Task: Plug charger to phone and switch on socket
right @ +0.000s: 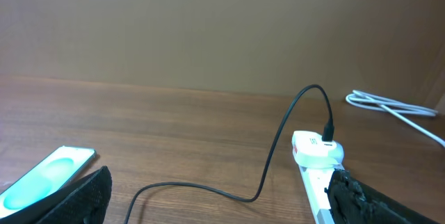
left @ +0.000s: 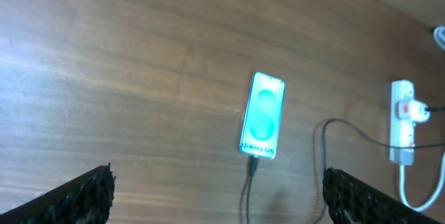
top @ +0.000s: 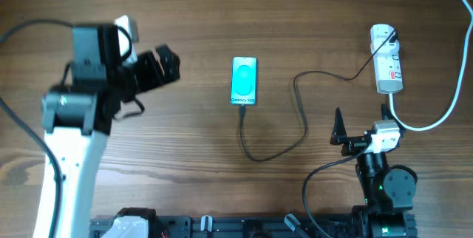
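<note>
1. Table (top: 185,16): dark wood-grain top that carries all the items below.
2. Phone (top: 244,80): lies flat near the table's centre with its cyan screen lit. The white "Galaxy" strip is at the end nearer the arm bases.
3. Charger (top: 301,120): a thin black cable. Its small tip meets the strip end of the phone and looks seated there. From the phone it loops toward the near edge, bends back up, and runs right to the socket.
4. Socket (top: 386,68): a white power strip at the right side of the table, well apart from the phone, with small red marks on its face. Whether its switch is on cannot be told.
5. Adapter block (right: 316,149): a white block sitting on the socket, with the charger's far end entering it from above.
6. White cord (top: 436,123): a thicker cord that curves away from the socket's near end toward the right edge.
7. Left gripper (left: 217,179): held above the table to the left of the phone. Its fingers (left: 83,196) are spread wide and hold nothing.
8. Right gripper (right: 219,175): held well above the table near the socket and touching neither socket nor cable. Its jaws are spread wide and empty.
</note>
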### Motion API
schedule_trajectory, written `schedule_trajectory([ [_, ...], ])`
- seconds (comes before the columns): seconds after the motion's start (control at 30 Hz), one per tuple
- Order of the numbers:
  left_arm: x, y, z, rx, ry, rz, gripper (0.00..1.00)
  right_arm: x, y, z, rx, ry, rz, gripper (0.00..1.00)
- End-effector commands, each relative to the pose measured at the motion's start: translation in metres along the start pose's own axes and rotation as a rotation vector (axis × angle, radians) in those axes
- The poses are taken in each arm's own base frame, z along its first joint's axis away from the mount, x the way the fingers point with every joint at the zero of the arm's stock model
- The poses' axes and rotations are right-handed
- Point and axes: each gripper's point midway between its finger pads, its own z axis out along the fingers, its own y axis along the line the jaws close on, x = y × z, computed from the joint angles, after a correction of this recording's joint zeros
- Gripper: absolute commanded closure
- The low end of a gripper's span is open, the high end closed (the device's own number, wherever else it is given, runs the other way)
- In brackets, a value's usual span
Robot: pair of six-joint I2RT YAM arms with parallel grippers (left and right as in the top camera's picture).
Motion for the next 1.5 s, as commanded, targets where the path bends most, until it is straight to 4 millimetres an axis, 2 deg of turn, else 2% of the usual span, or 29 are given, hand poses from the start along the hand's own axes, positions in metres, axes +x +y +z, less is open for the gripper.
schedule_trajectory([
  [0.0,0.023,0.013,-0.003,0.028,-0.090,0.011,0.00,-0.002,0.000,-0.001,0.001,-0.012,-0.020,0.00],
  [0.07,0.033,0.017,-0.005,0.055,-0.151,0.031,0.00,-0.002,0.000,-0.001,0.001,-0.012,-0.020,0.00],
  [0.33,0.070,0.027,-0.025,0.107,-0.383,0.323,0.00,-0.002,0.000,-0.001,0.001,-0.012,-0.020,0.00],
  [0.53,0.087,0.035,-0.023,0.108,-0.408,0.360,0.00,-0.002,0.000,-0.001,0.001,-0.012,-0.020,0.00],
  [0.7,0.082,0.035,-0.010,0.127,-0.474,0.372,0.00,-0.002,0.000,-0.001,0.001,-0.012,-0.020,0.00],
  [0.9,0.098,0.045,0.002,0.137,-0.517,0.379,0.00,-0.002,0.000,-0.001,0.001,-0.012,-0.020,0.00],
  [1.23,0.094,0.044,0.005,0.202,-0.758,0.419,0.00,-0.002,0.000,-0.001,0.001,-0.012,-0.020,0.00],
  [1.47,0.085,0.049,-0.004,0.200,-0.901,0.422,0.00,-0.002,0.000,-0.001,0.001,-0.012,-0.020,0.00],
])
